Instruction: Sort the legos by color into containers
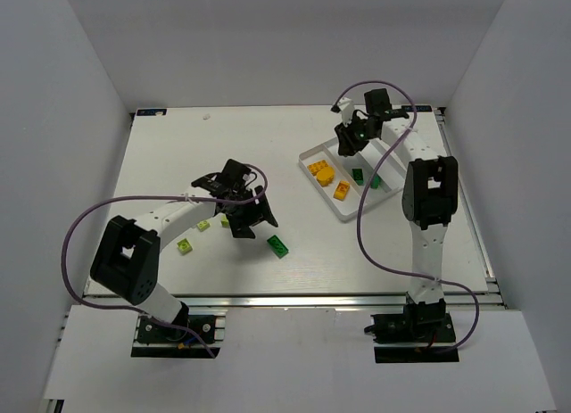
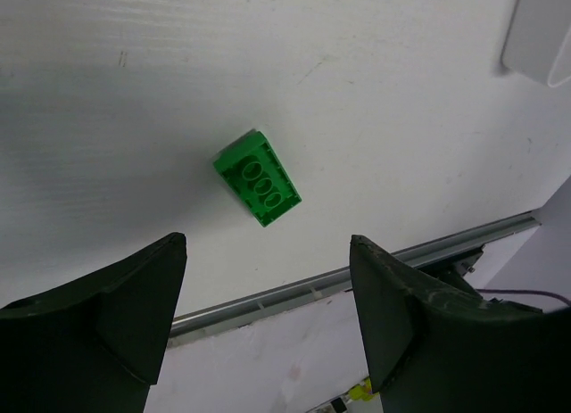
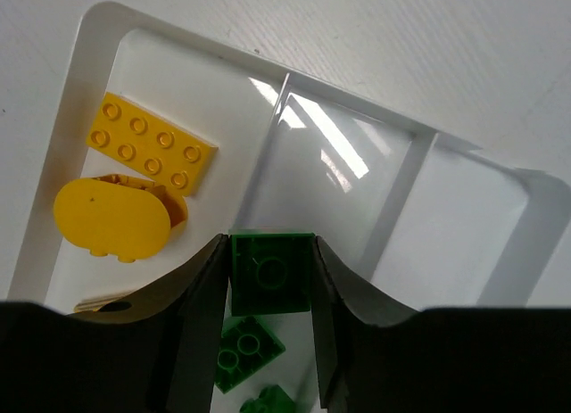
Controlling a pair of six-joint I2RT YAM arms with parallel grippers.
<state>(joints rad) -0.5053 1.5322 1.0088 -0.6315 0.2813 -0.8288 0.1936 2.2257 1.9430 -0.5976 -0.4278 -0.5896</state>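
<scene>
My right gripper is shut on a dark green lego and holds it over the middle compartment of the white tray. Two more green legos lie in that compartment below it. The left compartment holds a flat yellow lego and a round yellow one. My left gripper is open and empty above the table, with a green lego lying just beyond its fingertips. In the top view that lego lies to the right of the left gripper, and the right gripper is over the tray's far end.
Pale yellow-green legos lie on the table left of the left gripper. The table's near metal rail runs just below the green lego. The tray's right compartment shows no bricks.
</scene>
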